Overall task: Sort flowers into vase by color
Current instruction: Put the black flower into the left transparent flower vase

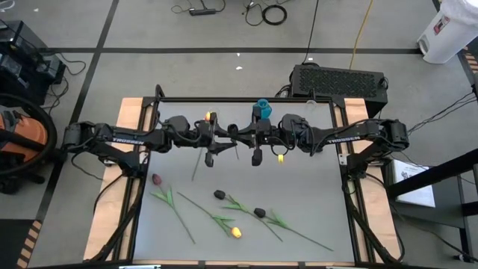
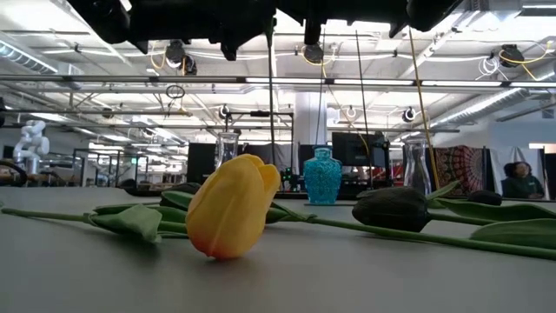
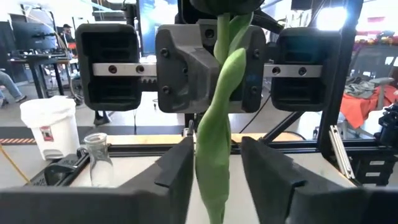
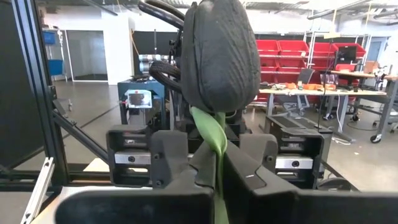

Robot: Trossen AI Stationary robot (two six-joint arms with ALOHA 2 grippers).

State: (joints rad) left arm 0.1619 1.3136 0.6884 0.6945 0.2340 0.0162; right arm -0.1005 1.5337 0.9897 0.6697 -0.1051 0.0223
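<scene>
A black-headed tulip is held up above the middle of the table, its green stem pinched between the closed fingers of the right gripper; the same stem runs up between the fingers of the left gripper, which stand close on either side of it, though I cannot tell whether they actually press it; the two grippers face each other just apart over the rear half of the table, the left arm reaching in from the left edge and the right arm from the right; four more flowers lie flat on the front half of the table: a dark red-purple tulip toward the left, a black tulip near the middle, another black tulip to its right, and a yellow tulip nearest the front edge, their long stems and leaves lying side by side; in the low view the yellow tulip lies closest, with a black bud beside it; at the back of the table stand a blue vase and two clear glass vases, one to its left and one to its right; a person sits in the room beyond.
</scene>
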